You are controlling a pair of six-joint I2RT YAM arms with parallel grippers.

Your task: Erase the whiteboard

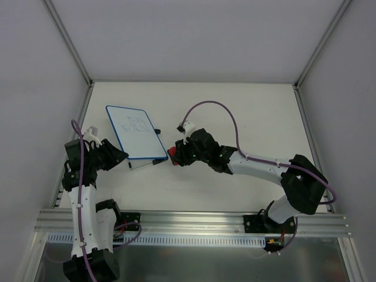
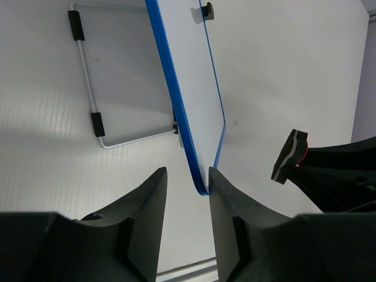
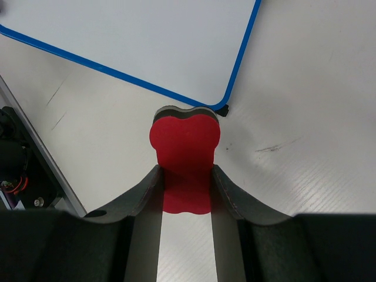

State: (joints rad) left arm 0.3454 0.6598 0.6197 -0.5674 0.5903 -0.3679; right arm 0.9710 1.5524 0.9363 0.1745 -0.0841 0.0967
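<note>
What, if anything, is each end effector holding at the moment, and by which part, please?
Right end effector grips the red eraser by one end. Left end effector only straddles the whiteboard corner, jaws apart.

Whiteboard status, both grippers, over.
Left gripper open, straddling a corner of the whiteboard. Right gripper shut on red eraser, just off the board's corner. Doodles not yet wiped. Nothing in the way.

The whiteboard (image 1: 134, 133) stands tilted on its wire stand (image 2: 97, 124), blocking the left middle of the counter (image 1: 252, 117). The left claw (image 2: 187, 176) straddles its near corner, fingers apart. The right claw (image 3: 185, 176), clamped on the red eraser (image 3: 185, 138), sits just beside the other near corner (a narrow gap). Rightward and beyond, bare counter runs to the walls (image 1: 343, 70).
</note>
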